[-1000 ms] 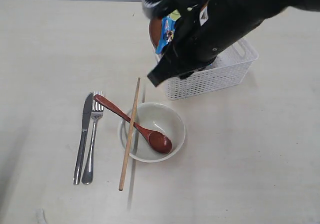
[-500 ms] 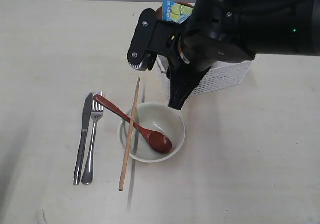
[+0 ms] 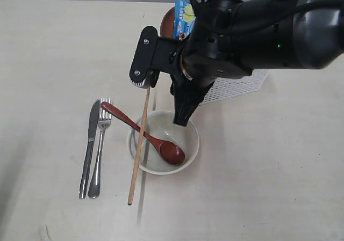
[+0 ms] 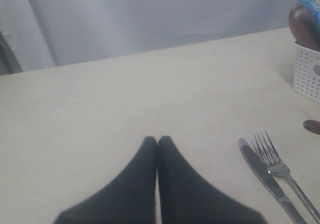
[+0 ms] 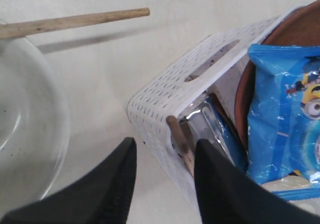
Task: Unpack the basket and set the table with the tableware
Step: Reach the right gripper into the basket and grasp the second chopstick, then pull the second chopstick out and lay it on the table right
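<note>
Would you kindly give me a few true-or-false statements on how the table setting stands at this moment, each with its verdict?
1. The wooden spoon has its head inside the bowl. True.
2. The knife and fork lie in the basket. False: they lie side by side on the table.
3. The brown plate is in the basket with the blue chip bag. True.
4. The right gripper is shut on a chopstick. False: its jaws are open; one chopstick lies across the bowl's rim, and a second chopstick is in the basket.
</note>
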